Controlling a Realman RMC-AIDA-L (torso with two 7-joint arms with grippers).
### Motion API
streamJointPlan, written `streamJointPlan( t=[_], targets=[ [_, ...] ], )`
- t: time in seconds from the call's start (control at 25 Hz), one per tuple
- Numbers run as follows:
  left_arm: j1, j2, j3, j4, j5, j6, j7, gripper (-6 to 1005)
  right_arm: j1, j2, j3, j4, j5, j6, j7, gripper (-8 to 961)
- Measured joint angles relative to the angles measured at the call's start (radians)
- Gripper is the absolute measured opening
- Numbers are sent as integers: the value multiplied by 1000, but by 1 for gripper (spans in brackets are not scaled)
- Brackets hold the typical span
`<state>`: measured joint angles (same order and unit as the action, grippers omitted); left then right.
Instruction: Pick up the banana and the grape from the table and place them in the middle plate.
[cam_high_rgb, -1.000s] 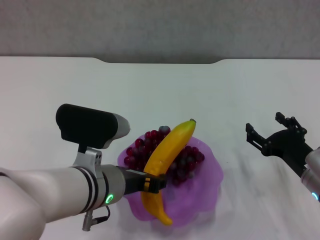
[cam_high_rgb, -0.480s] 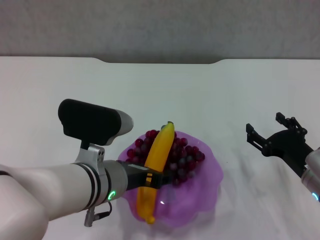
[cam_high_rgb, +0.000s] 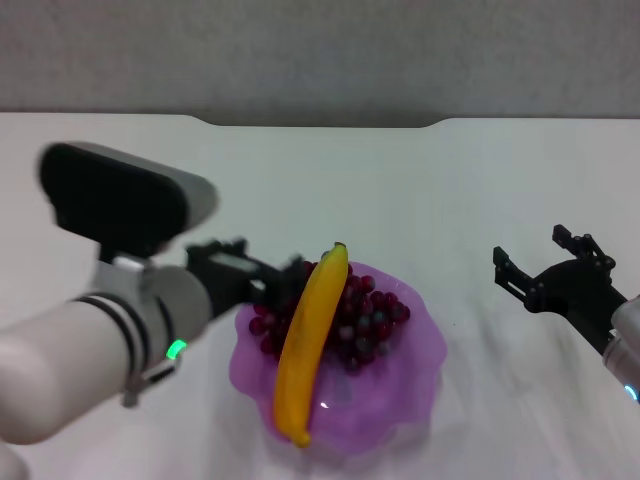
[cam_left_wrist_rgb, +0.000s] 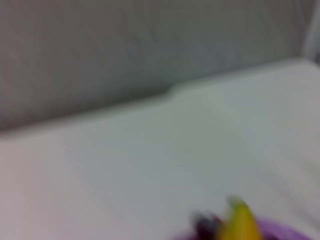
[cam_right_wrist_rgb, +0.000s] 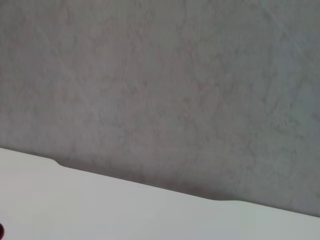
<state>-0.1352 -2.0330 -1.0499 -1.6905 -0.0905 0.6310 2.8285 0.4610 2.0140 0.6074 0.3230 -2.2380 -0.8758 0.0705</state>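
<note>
While the banana (cam_high_rgb: 309, 343) lies across the grape (cam_high_rgb: 352, 318) bunch in the middle plate (cam_high_rgb: 402, 378), the left gripper (cam_high_rgb: 268, 282) sits just beside the plate's left rim, holding nothing, fingers parted. Farther right, over the tabletop (cam_high_rgb: 400, 180), the right gripper (cam_high_rgb: 545, 262) hangs spread and empty.

Left pincer (cam_high_rgb: 268, 281) raised at left, fingers parted, right pincer (cam_high_rgb: 545, 268) at right, spread
</note>
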Motion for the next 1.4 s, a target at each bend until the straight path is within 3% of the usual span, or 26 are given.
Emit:
streamJointPlan(
  t=[0.16,0.36,0.52,0.76,0.96,1.4],
  targets=[
    [73,-2,-56,17,116,-193,-9,712,0,-1,0,4,-3,0,0,891],
    [113,-7,-150,272,153,-663,-21,712,1,-2,0,3,-2,0,0,891],
    [70,-9,-223,604,142,-1077,-23,712,1,-1,4,2,-2,0,0,891],
    [-90,-9,-278,1097,-6,-1540,-16,712,1,-3,9,-1,-1,-13,0,891],
    [-187,-10,-279,1362,-130,-1639,-48,712,0,-4,11,-5,-1,-38,0,891],
    [-192,-14,-288,1429,-216,-1599,-78,712,4,-3,9,-19,0,-40,1,891]
  ],
)
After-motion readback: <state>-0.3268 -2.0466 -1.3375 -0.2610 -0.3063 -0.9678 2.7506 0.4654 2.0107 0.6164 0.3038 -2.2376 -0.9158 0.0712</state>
